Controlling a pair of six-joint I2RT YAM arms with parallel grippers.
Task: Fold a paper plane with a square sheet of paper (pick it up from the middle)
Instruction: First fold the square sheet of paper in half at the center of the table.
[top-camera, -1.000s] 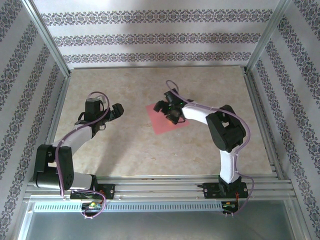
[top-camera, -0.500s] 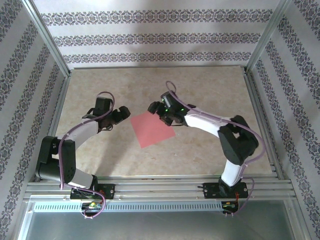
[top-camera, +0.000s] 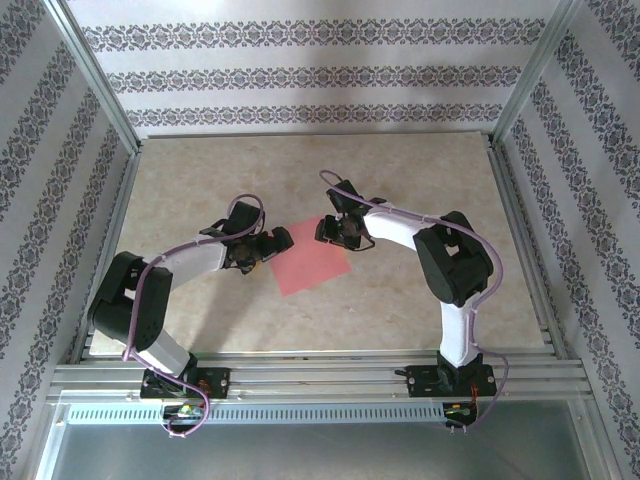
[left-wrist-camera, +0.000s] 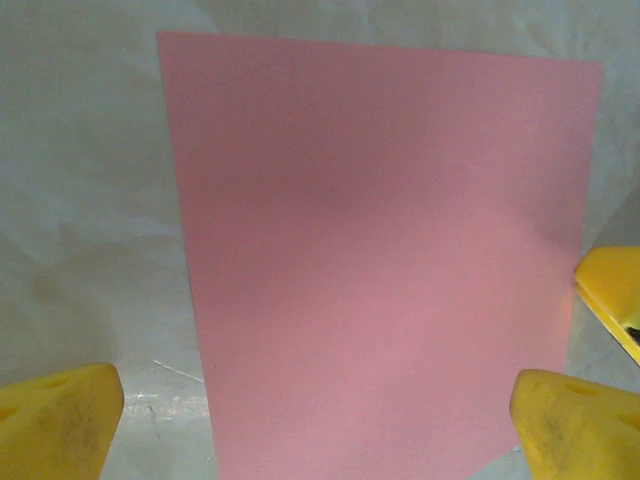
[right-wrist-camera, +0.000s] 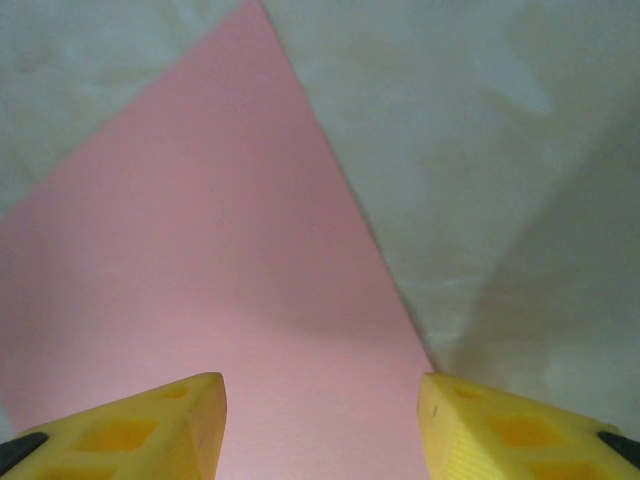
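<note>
Since a second ago: paper (top-camera: 310, 265) has slid left and toward the arms. Left arm has swung in from well clear and now reaches it. Right claw (top-camera: 333, 231), then over the sheet's middle, now sits at its far corner.

Paper: pink square, unfolded, flat on table (top-camera: 200, 180). Turned diamond-wise in the top view, mid-table, between the two claws.

Left claw (top-camera: 268, 246): at the paper's left corner. In the wrist view the jaws are spread wide, one off each side of the sheet, and the paper (left-wrist-camera: 380, 250) runs away between them. Grips nothing. Cannot tell whether the tips touch the table.

Right claw, wrist view: jaws part-way apart, a narrower gap than the left's. Paper (right-wrist-camera: 200, 250) lies under and between them, one corner pointing away. The sheet's right-hand edge runs down to the inner side of the right jaw. Holds nothing; sheet lies flat.
</note>
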